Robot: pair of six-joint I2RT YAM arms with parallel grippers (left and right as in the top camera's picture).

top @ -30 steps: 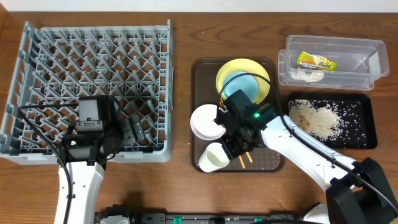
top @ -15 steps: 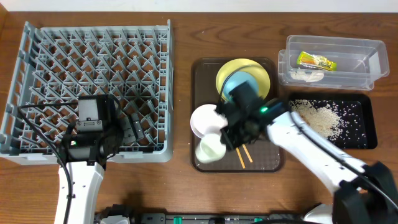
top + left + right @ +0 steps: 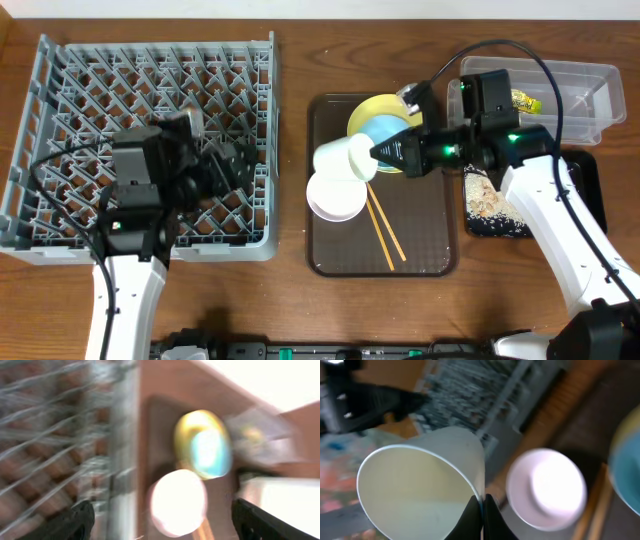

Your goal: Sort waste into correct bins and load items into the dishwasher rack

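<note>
My right gripper (image 3: 375, 157) is shut on the rim of the small white cup (image 3: 343, 158), held tipped on its side above the brown serving tray (image 3: 330, 255). In the right wrist view the fingertips (image 3: 481, 510) pinch the cup (image 3: 420, 490) wall. Below it sits the white bowl (image 3: 336, 196), with the chopsticks (image 3: 384, 232) beside it. The light blue bowl (image 3: 388, 133) rests on the yellow plate (image 3: 380, 108). My left gripper (image 3: 235, 165) is open over the right side of the dishwasher rack (image 3: 120, 90), its fingers (image 3: 80, 520) wide apart and empty.
The clear tub (image 3: 570, 90) at the back right holds the wrapper (image 3: 522, 100). The black tray (image 3: 590, 195) with rice scraps (image 3: 485, 200) lies partly under my right arm. The left wrist view is blurred; the white bowl (image 3: 177, 502) and plate (image 3: 192, 430) show past the rack edge.
The right gripper lifted the cup off the front of the serving tray and swung it up and back. The left gripper turned and moved right toward the rack's edge.
</note>
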